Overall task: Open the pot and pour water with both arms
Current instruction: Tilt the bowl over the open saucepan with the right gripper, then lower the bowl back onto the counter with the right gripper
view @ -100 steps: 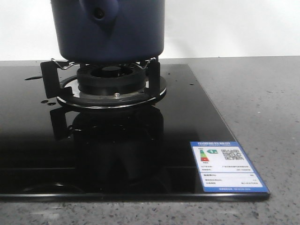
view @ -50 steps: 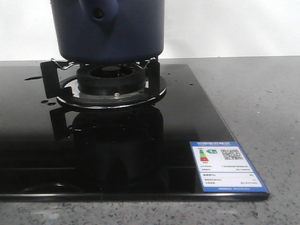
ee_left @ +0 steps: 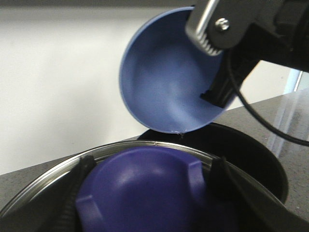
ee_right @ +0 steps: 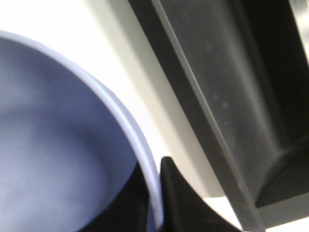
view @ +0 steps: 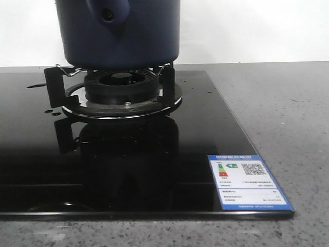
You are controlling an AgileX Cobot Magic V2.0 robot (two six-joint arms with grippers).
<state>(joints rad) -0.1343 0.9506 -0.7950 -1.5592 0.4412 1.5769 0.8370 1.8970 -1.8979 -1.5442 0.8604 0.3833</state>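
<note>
1. On the burner (view: pixel 122 95) of a black glass hob (view: pixel 154 154): the pot (view: pixel 119 33), dark navy, glossy, resting on wire supports; a tapered lug with a round hole faces the front camera.
2. At the hob's near right corner: a blue-bordered label (view: pixel 249 182) with a QR code and a coloured rating scale; its print is too small to read.
3. Under the hob: a grey speckled countertop (view: pixel 277 103).
4. Left wrist view: the left gripper (ee_left: pixel 149 193), dark fingers (ee_left: pixel 72 193) closed on the navy knob of a steel-rimmed lid (ee_left: pixel 29 200), held beside the open pot.
5. Above the pot's mouth: a periwinkle bowl (ee_left: pixel 166 72), tipped steeply, a droplet at its lower lip.
6. On the bowl's rim: the right gripper (ee_left: pixel 219 63), clamped, one finger inside the bowl.
</note>
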